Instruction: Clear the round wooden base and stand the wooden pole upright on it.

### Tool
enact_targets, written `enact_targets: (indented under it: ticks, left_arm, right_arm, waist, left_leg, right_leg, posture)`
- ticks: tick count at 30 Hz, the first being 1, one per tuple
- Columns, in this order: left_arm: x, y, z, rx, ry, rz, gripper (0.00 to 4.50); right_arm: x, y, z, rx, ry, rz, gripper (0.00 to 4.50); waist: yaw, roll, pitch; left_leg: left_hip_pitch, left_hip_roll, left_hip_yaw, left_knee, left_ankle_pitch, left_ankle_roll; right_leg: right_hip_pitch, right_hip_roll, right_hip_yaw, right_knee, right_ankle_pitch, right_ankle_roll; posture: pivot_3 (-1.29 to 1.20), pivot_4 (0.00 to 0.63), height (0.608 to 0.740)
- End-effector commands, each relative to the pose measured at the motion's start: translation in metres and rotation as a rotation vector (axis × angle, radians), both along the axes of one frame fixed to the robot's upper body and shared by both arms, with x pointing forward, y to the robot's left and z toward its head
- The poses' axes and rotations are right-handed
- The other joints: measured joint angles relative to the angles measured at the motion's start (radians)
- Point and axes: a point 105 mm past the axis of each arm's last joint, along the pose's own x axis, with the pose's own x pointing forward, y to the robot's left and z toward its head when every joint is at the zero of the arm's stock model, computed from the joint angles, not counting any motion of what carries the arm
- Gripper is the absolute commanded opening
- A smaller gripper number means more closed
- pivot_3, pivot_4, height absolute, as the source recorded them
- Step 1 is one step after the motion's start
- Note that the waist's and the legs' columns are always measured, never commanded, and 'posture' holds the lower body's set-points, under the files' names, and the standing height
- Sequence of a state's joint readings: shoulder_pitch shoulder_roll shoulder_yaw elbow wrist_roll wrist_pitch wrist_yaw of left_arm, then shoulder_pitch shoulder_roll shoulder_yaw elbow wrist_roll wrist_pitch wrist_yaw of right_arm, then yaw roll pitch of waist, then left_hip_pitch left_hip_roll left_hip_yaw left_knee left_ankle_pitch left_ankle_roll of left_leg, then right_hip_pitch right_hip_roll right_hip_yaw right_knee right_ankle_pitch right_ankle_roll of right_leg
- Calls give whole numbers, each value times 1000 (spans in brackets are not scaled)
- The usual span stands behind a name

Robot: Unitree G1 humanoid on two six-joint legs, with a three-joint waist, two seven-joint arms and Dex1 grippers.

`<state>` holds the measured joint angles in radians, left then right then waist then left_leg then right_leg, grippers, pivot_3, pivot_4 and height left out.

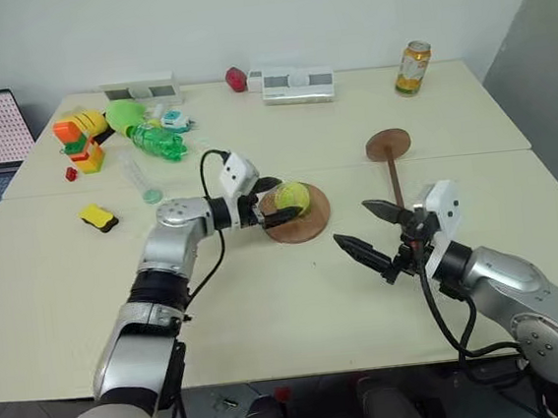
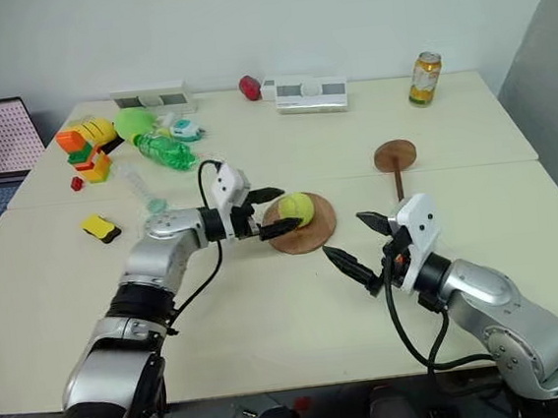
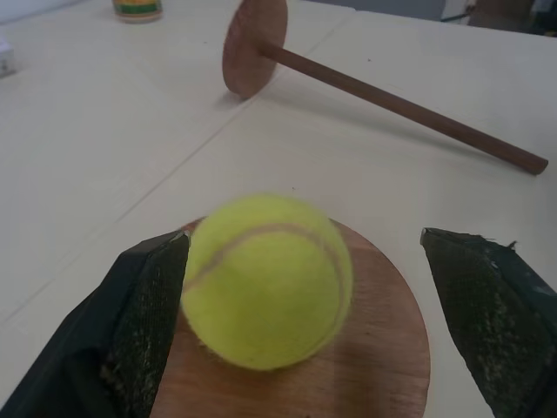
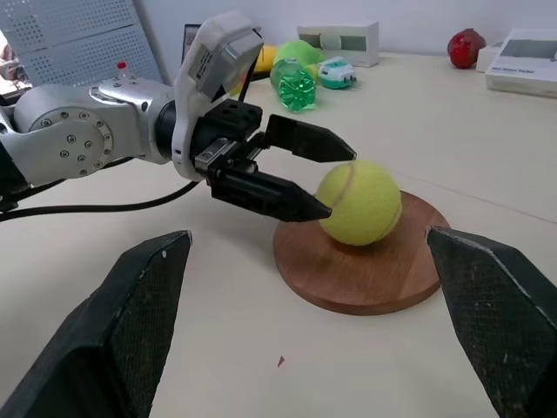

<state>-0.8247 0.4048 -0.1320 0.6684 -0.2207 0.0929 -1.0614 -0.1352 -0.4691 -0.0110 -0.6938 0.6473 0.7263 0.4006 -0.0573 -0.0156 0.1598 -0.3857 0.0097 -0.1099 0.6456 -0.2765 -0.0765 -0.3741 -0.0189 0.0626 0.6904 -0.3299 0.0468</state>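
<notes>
My left gripper [image 1: 277, 205] stands spread around the tennis ball [image 1: 292, 199] on the round wooden base [image 1: 305, 224], my right gripper [image 1: 372, 229] released; no writing legible.

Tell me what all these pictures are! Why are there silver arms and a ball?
It is a robot with two silver arms, and each arm ends in two black fingers. Two pictures come from cameras in its head, looking down at a pale table. The other two come from little cameras on its wrists, peeking out between the fingers.

The left gripper has its fingers open around a fuzzy yellow-green tennis ball, which sits on a flat round reddish-brown wooden base. The right gripper waits open, holding nothing. Beyond it lies a long thin dark-brown wooden pole with a small disc at one end.

Farther back are toys, a green plastic bottle and a drinks can.
</notes>
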Motion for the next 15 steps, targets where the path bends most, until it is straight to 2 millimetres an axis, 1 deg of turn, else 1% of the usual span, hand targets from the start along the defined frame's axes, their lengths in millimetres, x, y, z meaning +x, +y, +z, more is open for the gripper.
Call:
enact_targets:
  ticks: [1,4,8,11,15]
  left_arm:
    - [9,-8,6,9,-47,-9,4453]
    - [16,-13,0,26,-49,14,4453]
    - [19,-16,1,5,-49,5,3717]
    - [19,-17,-1,16,-44,-6,3147]
    - [21,-18,-1,17,-53,4,2738]
  right_arm:
    - [-4,1,12,5,-73,-27,4500]
    - [-4,-2,11,5,-75,-59,4500]
    - [-7,0,11,10,-77,-64,4500]
    - [-8,1,12,6,-81,-67,4500]
    - [-6,1,14,-7,-91,-79,4500]
  waist:
    - [1,0,0]
    - [5,-1,0]
    - [2,-1,1]
    - [0,-1,1]
    - [0,-1,1]
  left_leg:
    - [0,0,0,0,0,0]
    - [0,-1,0,1,0,0]
    - [-1,-1,-1,1,0,0]
    - [-1,-1,-1,1,0,0]
    - [0,-1,-1,1,0,0]
  right_leg:
    - [0,0,0,0,0,0]
    - [1,-1,-1,0,0,0]
    - [0,-1,-1,0,0,0]
    - [0,-1,0,1,0,0]
    - [0,-1,-1,1,0,0]
  posture:
    - [0,150,740]
    - [0,150,740]
    - [0,150,740]
    - [0,150,740]
    - [0,150,740]
